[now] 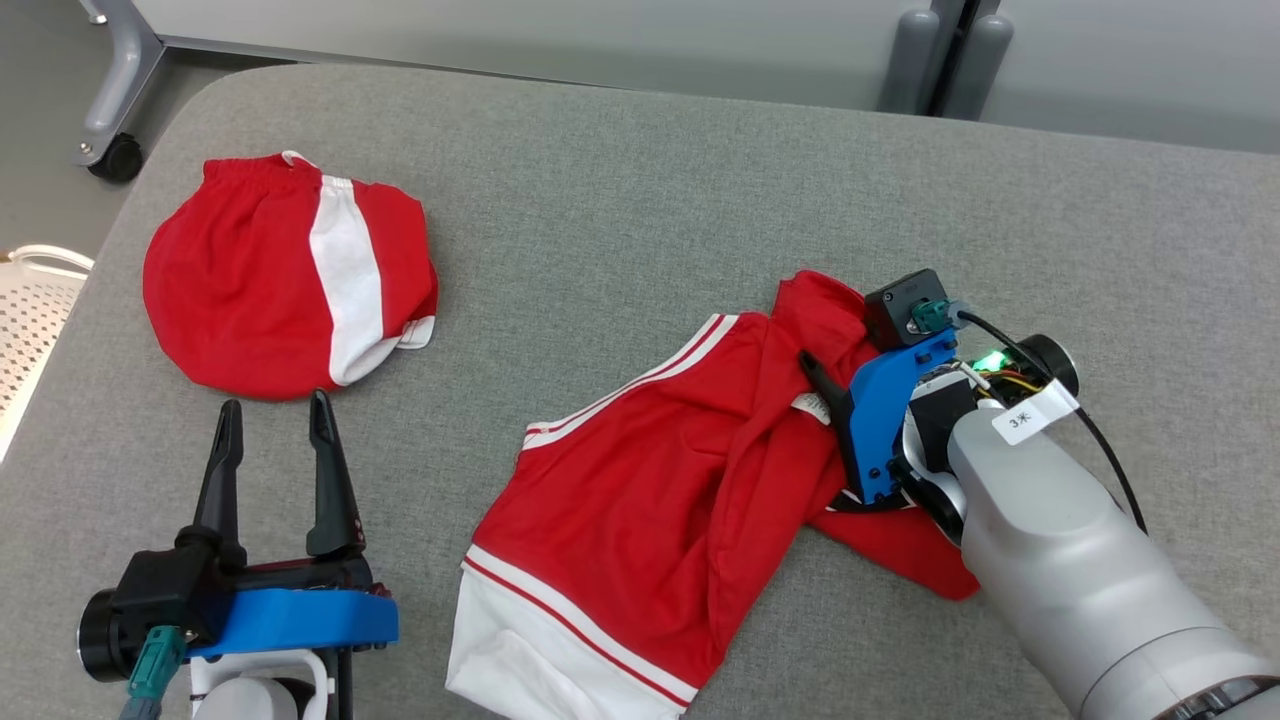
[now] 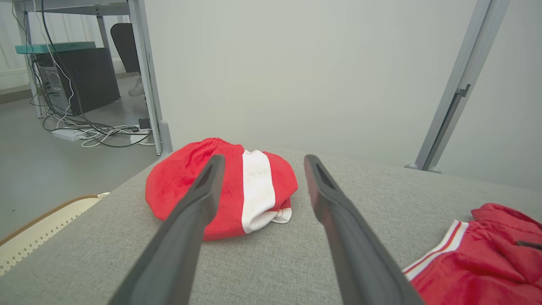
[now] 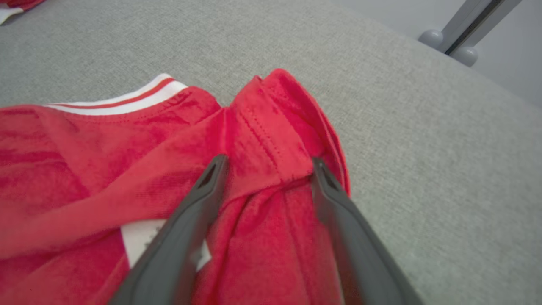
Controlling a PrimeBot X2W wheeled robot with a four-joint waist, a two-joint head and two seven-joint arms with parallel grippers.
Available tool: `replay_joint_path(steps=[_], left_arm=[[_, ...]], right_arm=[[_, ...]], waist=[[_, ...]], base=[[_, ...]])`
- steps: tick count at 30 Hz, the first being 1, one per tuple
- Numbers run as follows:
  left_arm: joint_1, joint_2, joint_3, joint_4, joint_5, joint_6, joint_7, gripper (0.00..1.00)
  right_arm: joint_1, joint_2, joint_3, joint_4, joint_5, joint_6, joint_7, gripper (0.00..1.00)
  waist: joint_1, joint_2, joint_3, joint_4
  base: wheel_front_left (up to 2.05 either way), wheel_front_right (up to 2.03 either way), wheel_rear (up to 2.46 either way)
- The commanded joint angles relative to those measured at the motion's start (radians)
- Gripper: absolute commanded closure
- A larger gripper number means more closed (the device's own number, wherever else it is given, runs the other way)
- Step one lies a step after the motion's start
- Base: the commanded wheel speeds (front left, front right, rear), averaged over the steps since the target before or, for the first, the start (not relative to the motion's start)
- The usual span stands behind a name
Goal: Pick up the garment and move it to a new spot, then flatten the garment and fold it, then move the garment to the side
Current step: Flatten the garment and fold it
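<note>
The garment (image 1: 640, 470), a red shirt with white-and-red striped trim, lies rumpled on the grey padded table (image 1: 640, 180) at centre right. My right gripper (image 1: 836, 335) is low over its far right corner. In the right wrist view the right gripper (image 3: 266, 165) is open, and its two fingers straddle a raised fold of the garment (image 3: 84, 161) beside a white label (image 3: 135, 241). My left gripper (image 1: 275, 402) stands open at the lower left, off the cloth. In the left wrist view the left gripper (image 2: 262, 163) has nothing between its fingers, and the garment (image 2: 478, 262) shows at the lower right.
A second red piece with a white band (image 1: 250, 290) lies bunched at the table's far left, just beyond the left fingers (image 2: 203, 190). A white perforated basket (image 1: 30, 310) and a caster leg (image 1: 115, 150) stand off the left edge. Grey posts (image 1: 940, 60) rise behind the table.
</note>
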Motion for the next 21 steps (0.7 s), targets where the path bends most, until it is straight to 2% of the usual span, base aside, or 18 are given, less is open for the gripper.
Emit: replay_joint_path(steps=[1, 3, 4, 5, 8, 16, 21], left_arm=[[-0.015, -0.001, -0.007, 0.002, -0.006, 0.004, -0.003, 0.00], [-0.018, -0.001, -0.011, 0.003, -0.011, 0.006, -0.003, 0.00], [-0.020, -0.001, -0.014, 0.004, -0.011, 0.007, -0.003, 0.00], [-0.022, -0.001, -0.016, 0.004, -0.012, 0.008, -0.003, 0.00], [-0.022, -0.001, -0.018, 0.005, -0.016, 0.011, -0.003, 0.00], [-0.015, -0.001, -0.014, 0.012, -0.018, 0.016, -0.003, 0.00], [-0.002, -0.001, -0.002, 0.010, -0.012, 0.014, -0.003, 0.00]], right_arm=[[-0.018, 0.006, 0.015, 0.014, 0.026, 0.000, 0.019, 0.00], [-0.026, 0.010, 0.041, 0.013, 0.043, 0.000, 0.019, 0.00], [-0.030, 0.009, 0.048, 0.011, 0.055, 0.000, 0.010, 0.27], [-0.031, 0.009, 0.060, 0.012, 0.063, 0.000, 0.006, 1.00], [-0.043, 0.003, 0.077, 0.008, 0.076, 0.000, -0.022, 1.00], [-0.101, -0.003, 0.105, 0.018, 0.073, 0.000, -0.204, 1.00], [-0.126, 0.006, 0.103, 0.000, 0.081, 0.000, -0.251, 1.00]], waist=[[-0.0001, 0.0000, 0.002, 0.003], [-0.0001, 0.0000, 0.005, 0.006], [-0.0001, 0.0000, 0.005, 0.008], [-0.0001, 0.0000, 0.006, 0.009], [-0.0001, 0.0000, 0.006, 0.010], [-0.0001, 0.0000, -0.012, 0.005], [-0.0001, 0.0000, -0.035, -0.012]], base=[[0.00, 0.00, 0.00], [0.00, 0.00, 0.00], [0.00, 0.00, 0.00], [0.00, 0.00, 0.00], [0.00, 0.00, 0.00], [0.00, 0.00, 0.00], [0.00, 0.00, 0.00]])
